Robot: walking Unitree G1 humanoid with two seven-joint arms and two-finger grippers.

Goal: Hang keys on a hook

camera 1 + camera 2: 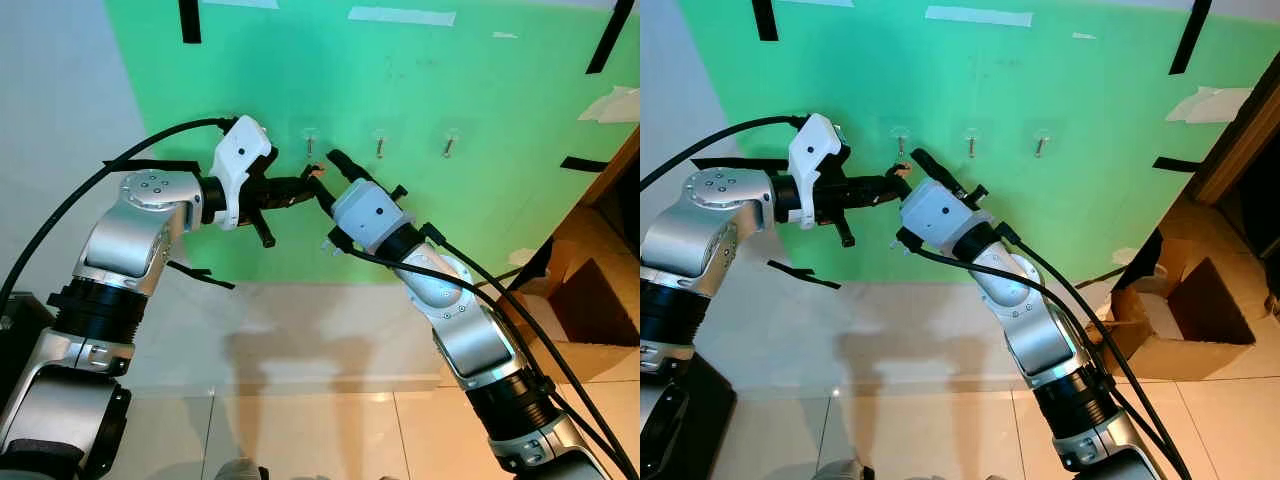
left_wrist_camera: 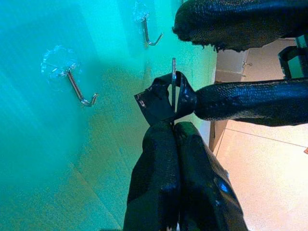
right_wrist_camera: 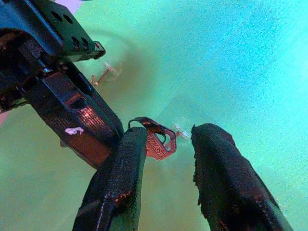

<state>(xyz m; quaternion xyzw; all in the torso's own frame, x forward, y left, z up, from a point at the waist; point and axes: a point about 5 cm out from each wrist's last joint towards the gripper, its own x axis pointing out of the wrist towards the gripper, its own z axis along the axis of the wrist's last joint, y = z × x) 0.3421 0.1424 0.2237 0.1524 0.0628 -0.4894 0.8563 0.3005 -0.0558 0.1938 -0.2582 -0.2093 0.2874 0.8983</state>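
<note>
In front of the green wall (image 1: 480, 90), just below the leftmost hook (image 1: 310, 143), the key (image 3: 159, 142) hung pinched between the closed fingers of the left tool (image 2: 168, 130). The right tool (image 3: 168, 144) met it from the other side, its two fingers spread wide around the key's head, one finger touching it. Two more hooks (image 1: 380, 145) stood in a row to the right. Below lay a tiled floor (image 1: 320, 420) and a cardboard box (image 1: 590, 300).
</note>
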